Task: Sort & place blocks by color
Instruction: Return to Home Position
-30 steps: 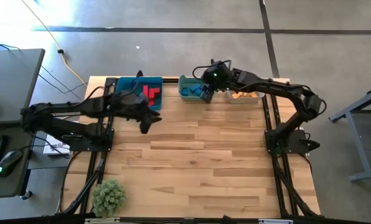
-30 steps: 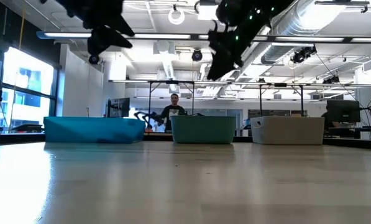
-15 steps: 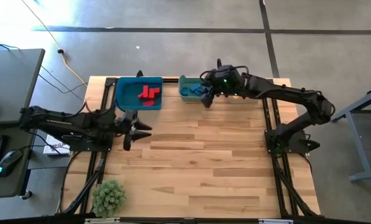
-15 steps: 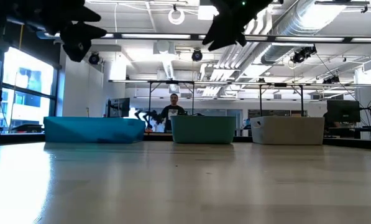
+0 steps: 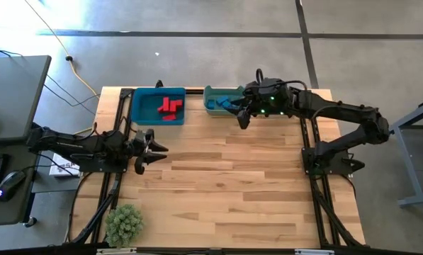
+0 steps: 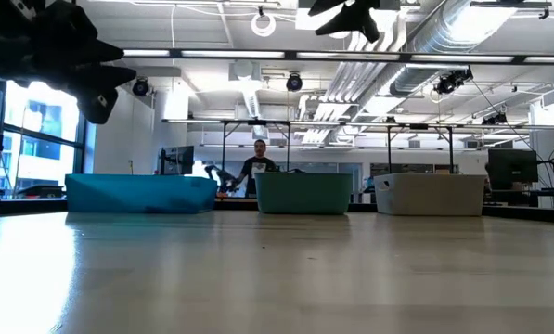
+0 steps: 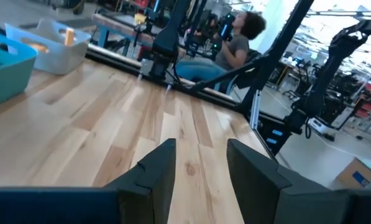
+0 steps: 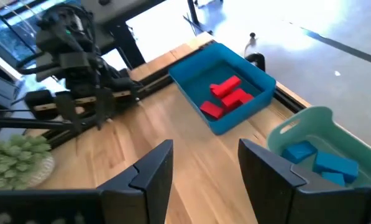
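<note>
Both aloft; left gripper, right gripper (fingers apart)

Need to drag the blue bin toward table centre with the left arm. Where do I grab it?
Take the blue bin by the long wall facing table centre, toward the left arm's end, coming straight down with one finger inside. The wall is thin, and the red blocks lie in the other half, so that stretch looks free. The left gripper is open.
</note>
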Motion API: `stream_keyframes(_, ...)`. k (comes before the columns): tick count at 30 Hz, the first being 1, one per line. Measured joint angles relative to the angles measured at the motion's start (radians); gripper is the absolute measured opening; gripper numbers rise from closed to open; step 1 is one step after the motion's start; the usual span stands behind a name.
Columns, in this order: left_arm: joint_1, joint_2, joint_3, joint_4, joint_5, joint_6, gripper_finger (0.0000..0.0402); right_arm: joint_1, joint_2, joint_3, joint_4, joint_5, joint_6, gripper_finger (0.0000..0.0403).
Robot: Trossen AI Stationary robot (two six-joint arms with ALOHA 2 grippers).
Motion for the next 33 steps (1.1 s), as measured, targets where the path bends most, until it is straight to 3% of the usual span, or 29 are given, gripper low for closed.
stream_keyframes(8, 0.025, -0.114, -0.044, -0.017, -0.026, 0.025, 0.0132, 0.027, -0.082, 0.000, -0.094, 0.000, -0.022, 0.0170)
stream_keyframes(14, 0.061, -0.158, -0.049, -0.177, -0.052, 0.004, 0.0131, 0.030, -0.179, 0.000, -0.303, -0.001, -0.115, 0.0170)
stream_keyframes(21, 0.106, -0.159, -0.049, -0.171, -0.112, -0.032, 0.0131, 0.030, -0.341, 0.000, -0.495, 0.059, -0.185, 0.0170)
stream_keyframes(25, 0.140, -0.152, -0.049, -0.170, -0.130, -0.025, 0.0131, 0.030, -0.454, 0.000, -0.535, 0.124, -0.213, 0.0170)
stream_keyframes(33, 0.202, -0.152, -0.049, -0.169, -0.132, -0.024, 0.0131, 0.030, -0.673, -0.041, -0.534, 0.128, -0.255, 0.0170)
